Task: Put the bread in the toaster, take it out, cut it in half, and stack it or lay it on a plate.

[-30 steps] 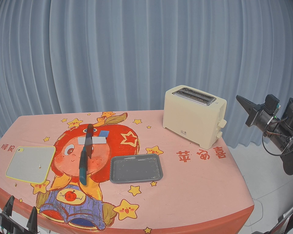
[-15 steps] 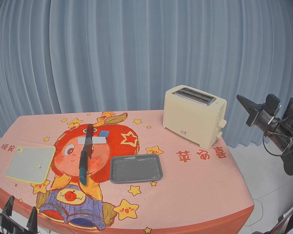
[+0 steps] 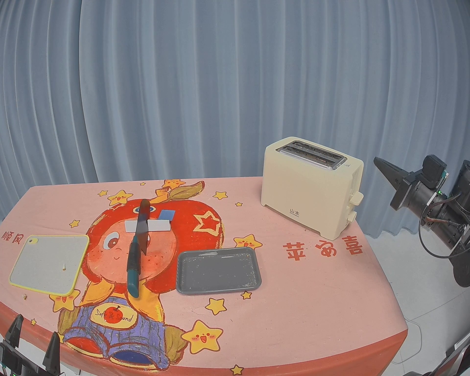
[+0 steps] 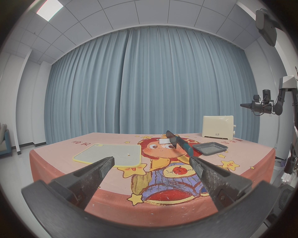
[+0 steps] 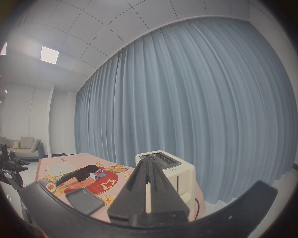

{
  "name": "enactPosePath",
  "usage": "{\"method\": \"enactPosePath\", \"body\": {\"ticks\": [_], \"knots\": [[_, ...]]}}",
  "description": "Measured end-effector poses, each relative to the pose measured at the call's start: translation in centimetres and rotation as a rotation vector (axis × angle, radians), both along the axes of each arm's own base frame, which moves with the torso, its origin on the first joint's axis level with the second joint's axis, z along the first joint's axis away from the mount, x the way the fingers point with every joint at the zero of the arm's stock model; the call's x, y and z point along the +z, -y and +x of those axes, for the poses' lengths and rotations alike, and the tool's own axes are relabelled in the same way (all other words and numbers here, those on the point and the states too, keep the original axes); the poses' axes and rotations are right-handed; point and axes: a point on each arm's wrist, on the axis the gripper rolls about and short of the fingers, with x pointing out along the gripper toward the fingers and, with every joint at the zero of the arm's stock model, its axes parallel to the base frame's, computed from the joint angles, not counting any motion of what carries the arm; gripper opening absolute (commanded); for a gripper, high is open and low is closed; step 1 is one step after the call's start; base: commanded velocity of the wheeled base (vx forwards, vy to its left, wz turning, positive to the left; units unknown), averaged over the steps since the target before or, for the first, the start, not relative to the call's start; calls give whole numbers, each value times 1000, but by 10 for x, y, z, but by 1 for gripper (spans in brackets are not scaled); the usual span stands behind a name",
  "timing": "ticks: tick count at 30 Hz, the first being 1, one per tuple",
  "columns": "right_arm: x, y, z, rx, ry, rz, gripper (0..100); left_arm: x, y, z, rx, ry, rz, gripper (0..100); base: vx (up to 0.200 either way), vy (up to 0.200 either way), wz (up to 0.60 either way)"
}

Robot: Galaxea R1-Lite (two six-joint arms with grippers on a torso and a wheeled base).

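Right claw (image 3: 383,164) pinched shut, right edge of frame, just right of toaster (image 3: 312,183).
Left claw (image 3: 36,327) wide, lower left corner; knife (image 3: 137,249) left of tray (image 3: 218,270).

Ceiling panels (image 4: 49,8) lit the room brightly and evenly. The toaster (image 3: 310,185) and knife (image 3: 134,259) threw only faint, soft shadows on the tablecloth (image 3: 303,293). Both wrist views bowed the curtain (image 5: 198,102) and darkened at their corners.

Pleated blue-grey curtain (image 3: 196,88) spans the wall (sofa (image 5: 26,144) beyond).
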Motion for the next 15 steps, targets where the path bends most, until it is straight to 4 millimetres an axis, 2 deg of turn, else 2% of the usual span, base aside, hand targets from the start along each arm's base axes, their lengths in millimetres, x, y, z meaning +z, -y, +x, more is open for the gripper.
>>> {"method": "enactPosePath", "body": {"ticks": [15], "knots": [[-4,-4,-1,13,-18,-4,0,0,0,0,0,1,0,100,0,0,0]]}}
